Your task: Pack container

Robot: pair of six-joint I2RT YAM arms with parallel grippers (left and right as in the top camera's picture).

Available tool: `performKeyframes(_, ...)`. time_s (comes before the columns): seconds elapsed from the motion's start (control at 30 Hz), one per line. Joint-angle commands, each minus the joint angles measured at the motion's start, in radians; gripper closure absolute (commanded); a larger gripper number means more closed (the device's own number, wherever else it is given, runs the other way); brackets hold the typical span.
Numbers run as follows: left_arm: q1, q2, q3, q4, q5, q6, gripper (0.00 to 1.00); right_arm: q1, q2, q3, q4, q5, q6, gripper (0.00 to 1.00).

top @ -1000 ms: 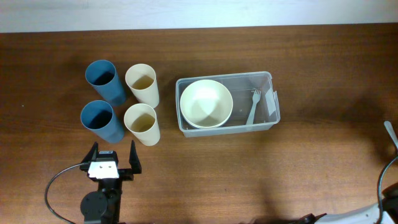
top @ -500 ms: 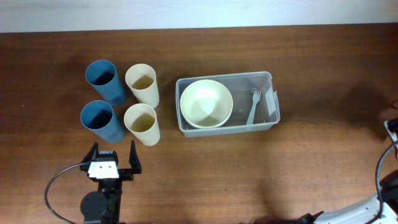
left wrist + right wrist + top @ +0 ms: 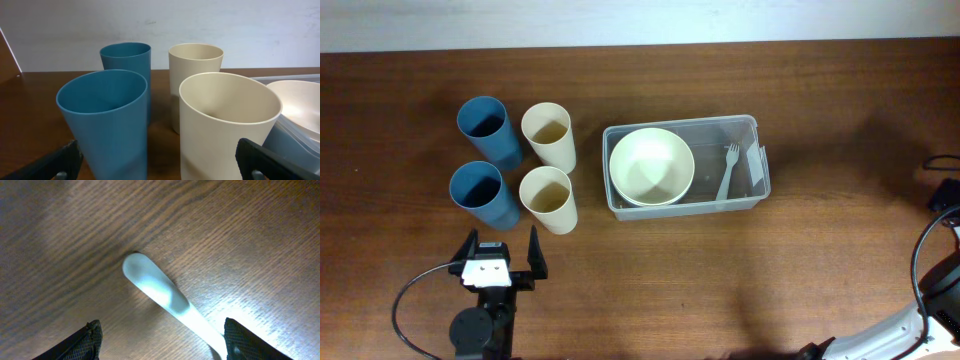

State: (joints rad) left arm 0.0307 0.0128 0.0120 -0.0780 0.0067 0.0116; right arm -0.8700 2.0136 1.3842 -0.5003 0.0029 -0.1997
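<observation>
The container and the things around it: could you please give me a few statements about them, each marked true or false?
1. A cream bowl sits inside the container. True.
2. The fork lies outside the container. False: it lies inside it, beside the bowl.
3. Two blue cups and two cream cups stand to the left of the container. True.
4. The right jaws are clamped on the spoon. False: they stand open, and the spoon lies on the table between them, touching neither.
</observation>
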Motion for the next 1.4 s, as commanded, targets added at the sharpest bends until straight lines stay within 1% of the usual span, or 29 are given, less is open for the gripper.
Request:
performKeyframes(0.0,0.006,-0.006,-0.003,-0.005,-0.003,0.019,0.00,-0.013,0.013,-0.006,-0.007,0.039,-0.030,0.27)
performKeyframes(0.23,0.006,-0.006,-0.003,-0.005,-0.003,0.019,0.00,-0.016,0.102,-0.006,-0.050,0.071,-0.029,0.27)
performKeyframes(0.5,0.006,-0.006,-0.003,-0.005,-0.003,0.019,0.00,-0.016,0.125,-0.006,-0.065,0.077,-0.018,0.29)
performKeyframes(0.6,0.006,-0.006,-0.003,-0.005,-0.003,0.019,0.00,-0.016,0.125,-0.006,-0.089,0.077,0.053,0.29)
performKeyframes(0.67,0.006,-0.006,-0.003,-0.005,-0.003,0.019,0.00,-0.016,0.125,-0.006,-0.113,0.077,0.104,0.36)
performKeyframes(0.7,0.006,-0.006,-0.003,-0.005,-0.003,0.019,0.00,-0.016,0.125,-0.006,-0.128,0.077,0.127,0.37)
performKeyframes(0.87,0.006,-0.006,-0.003,-0.005,-0.003,0.019,0.00,-0.013,0.125,-0.006,-0.233,0.066,0.272,0.37)
performKeyframes(0.93,0.006,-0.006,-0.003,-0.005,-0.003,0.019,0.00,-0.013,0.125,-0.006,-0.274,0.050,0.319,0.43)
performKeyframes(1.0,0.006,-0.006,-0.003,-0.005,-0.003,0.019,0.00,-0.013,0.125,-0.006,-0.308,0.047,0.377,0.52)
performKeyframes(1.07,0.006,-0.006,-0.003,-0.005,-0.003,0.019,0.00,-0.013,0.125,-0.006,-0.334,0.015,0.400,0.72)
performKeyframes(1.1,0.006,-0.006,-0.003,-0.005,-0.003,0.019,0.00,-0.013,0.125,-0.006,-0.340,-0.002,0.400,0.76)
performKeyframes(1.13,0.006,-0.006,-0.003,-0.005,-0.003,0.019,0.00,-0.013,0.125,-0.006,-0.347,-0.027,0.400,0.76)
performKeyframes(1.2,0.006,-0.006,-0.003,-0.005,-0.003,0.019,0.00,-0.013,0.125,-0.006,-0.354,-0.039,0.400,0.83)
performKeyframes(1.37,0.006,-0.006,-0.003,-0.005,-0.003,0.019,0.00,-0.013,0.125,-0.006,-0.375,-0.132,0.400,0.91)
